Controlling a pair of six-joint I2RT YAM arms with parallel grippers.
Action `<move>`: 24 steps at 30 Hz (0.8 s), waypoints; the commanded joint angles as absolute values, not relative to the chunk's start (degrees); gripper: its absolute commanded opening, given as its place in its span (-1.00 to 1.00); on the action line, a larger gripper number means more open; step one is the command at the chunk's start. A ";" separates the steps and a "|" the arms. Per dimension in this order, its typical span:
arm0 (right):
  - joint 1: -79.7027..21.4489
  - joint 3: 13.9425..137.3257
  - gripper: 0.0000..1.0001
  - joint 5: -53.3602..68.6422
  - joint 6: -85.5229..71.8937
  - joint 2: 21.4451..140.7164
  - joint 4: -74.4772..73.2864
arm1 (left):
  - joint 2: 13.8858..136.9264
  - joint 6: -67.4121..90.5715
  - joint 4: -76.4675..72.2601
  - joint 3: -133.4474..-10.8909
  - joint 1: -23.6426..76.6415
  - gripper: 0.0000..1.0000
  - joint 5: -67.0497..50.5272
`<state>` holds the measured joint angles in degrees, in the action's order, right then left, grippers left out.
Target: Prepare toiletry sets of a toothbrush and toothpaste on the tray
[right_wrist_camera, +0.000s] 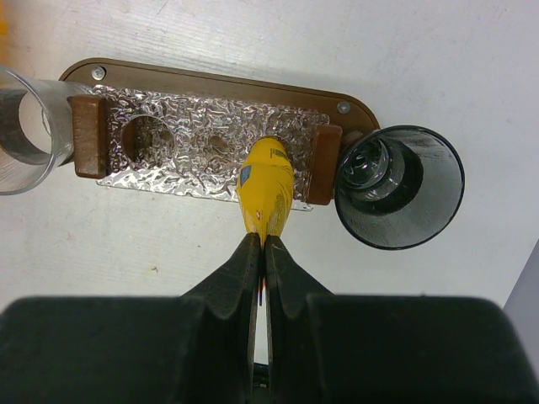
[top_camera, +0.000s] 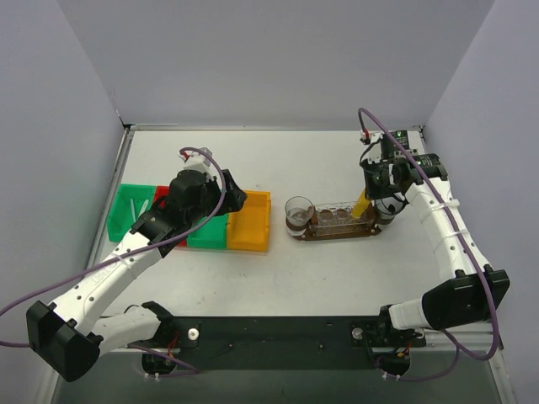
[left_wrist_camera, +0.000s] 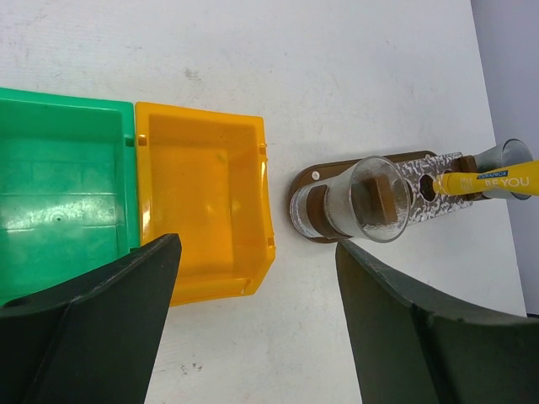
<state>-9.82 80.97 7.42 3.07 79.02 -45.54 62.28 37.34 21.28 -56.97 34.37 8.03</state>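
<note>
From above, the left tool (top_camera: pixel 206 192) hovers over the bins (top_camera: pixel 227 223). White brushes (top_camera: pixel 139 207) lie in the far-left green one. The right tool (top_camera: pixel 370 198) holds a yellow tube (top_camera: pixel 362 203) at the tray's (top_camera: pixel 337 234) right end.

Left wrist: that tool is spread wide and empty above the orange bin (left_wrist_camera: pixel 202 202).

Right wrist: this tool pinches the tube's tail, with the nose at the foil rack (right_wrist_camera: pixel 168 143). If released tilted, the tube could topple onto the surface (right_wrist_camera: pixel 421 50) or knock the cup (right_wrist_camera: pixel 400 189).
</note>
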 commanded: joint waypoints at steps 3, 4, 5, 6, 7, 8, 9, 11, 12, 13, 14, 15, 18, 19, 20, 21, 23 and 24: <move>-10.63 80.33 -1.00 6.07 3.87 79.98 -44.82 | 62.58 37.79 19.07 -57.92 33.75 0.69 6.94; -10.81 80.33 -1.00 5.98 3.95 80.15 -44.74 | 62.67 37.79 19.16 -58.09 33.66 0.69 6.86; -10.98 80.07 -1.00 5.72 3.96 80.24 -44.82 | 62.75 37.79 19.16 -58.10 33.66 0.69 6.86; -11.07 79.98 -1.00 5.71 4.04 80.33 -44.74 | 62.75 37.79 19.07 -58.10 33.58 0.69 6.86; -11.07 79.89 -1.00 5.63 4.04 80.42 -44.48 | 62.75 37.79 19.07 -58.10 33.57 0.69 6.86; -11.07 79.63 -1.00 5.63 4.04 80.51 -44.39 | 62.75 37.71 19.07 -58.10 33.49 0.69 6.77; -11.16 79.45 -1.00 5.63 4.04 80.59 -44.38 | 62.84 37.71 19.07 -58.10 33.49 0.69 6.77; -11.25 79.19 -1.00 5.63 4.04 80.77 -43.95 | 62.93 37.71 19.07 -58.09 33.31 0.69 6.68; -11.34 78.84 -1.00 5.63 4.13 80.86 -43.77 | 62.93 37.71 18.99 -58.10 33.40 0.69 6.59; -11.42 78.66 -1.00 5.54 4.13 80.86 -43.51 | 62.93 37.71 19.07 -58.10 33.40 0.69 6.59; -11.51 78.40 -1.00 5.54 4.04 80.95 -43.42 | 62.93 37.71 18.99 -58.18 33.31 0.69 6.59; -11.51 78.22 -1.00 5.54 4.04 81.03 -43.33 | 62.93 37.71 19.07 -58.18 33.31 0.69 6.50; -11.86 77.70 -1.00 5.36 4.04 81.12 -43.07 | 62.84 37.62 19.07 -58.18 33.22 0.69 6.50; -11.87 77.43 -1.00 5.27 4.04 81.12 -42.89 | 62.93 37.62 18.99 -58.18 33.22 0.69 6.42; -12.04 77.26 -1.00 5.27 4.13 81.12 -42.72 | 62.93 37.62 19.07 -58.18 33.14 0.69 6.42; -12.04 76.99 -1.00 5.19 4.04 81.21 -42.63 | 62.84 37.62 19.16 -58.18 33.13 0.69 6.42; -12.22 76.47 -1.00 5.01 3.96 81.39 -42.45 | 62.84 37.62 19.16 -58.10 33.05 0.69 6.24; -12.13 76.29 -1.00 4.92 3.96 81.47 -42.36 | 62.84 37.62 19.16 -58.10 32.96 0.69 6.24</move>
<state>-11.73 77.36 5.93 3.36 80.55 -42.74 62.89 37.34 21.26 -56.97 33.56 6.98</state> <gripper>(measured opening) 0.007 0.847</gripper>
